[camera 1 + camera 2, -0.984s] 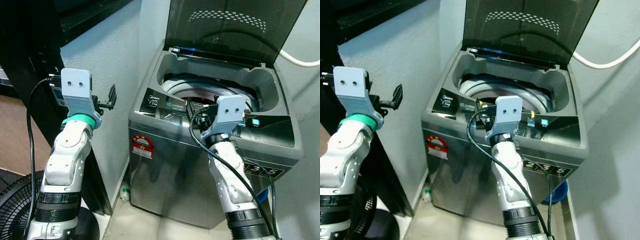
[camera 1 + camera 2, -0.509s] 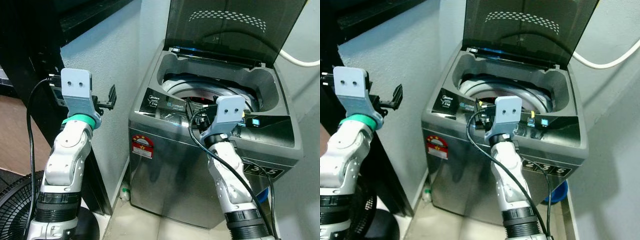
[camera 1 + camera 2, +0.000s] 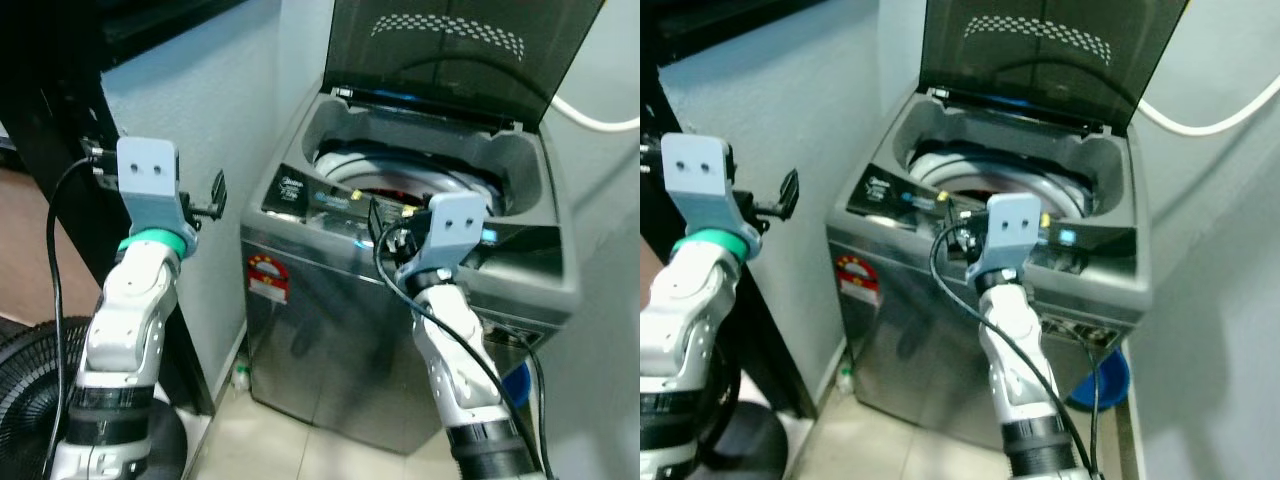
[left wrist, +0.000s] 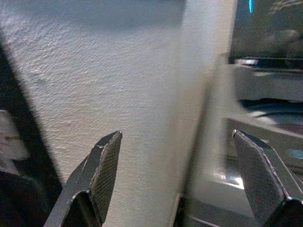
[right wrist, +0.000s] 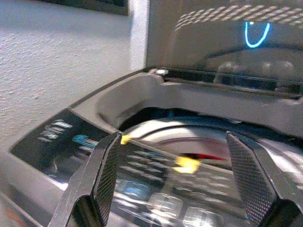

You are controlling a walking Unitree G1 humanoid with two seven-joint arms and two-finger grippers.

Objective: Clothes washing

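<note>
The grey top-loading washing machine point(image 3: 330, 320) stands with its dark lid point(image 3: 460, 50) raised. Something red point(image 3: 395, 192) lies in the drum point(image 5: 199, 142). My right gripper point(image 5: 173, 138) is open and empty, held just above the front control panel point(image 5: 142, 184) and pointing toward the drum; in the eye views its wrist mount point(image 3: 455, 225) covers most of the fingers. Raised at chest height left of the machine, my left gripper point(image 3: 215, 195) is open and empty. It faces the white wall and the washer's side point(image 4: 176, 137).
White textured wall point(image 3: 220, 100) runs along the washer's left side. A black fan point(image 3: 20, 400) stands on the floor at far left. A blue basin point(image 3: 515, 385) sits low to the washer's right. A white hose point(image 3: 590, 115) runs along the back wall.
The whole picture has shifted and blurred slightly, so the camera has moved. Both arms keep their poses, and both grippers stay open.
</note>
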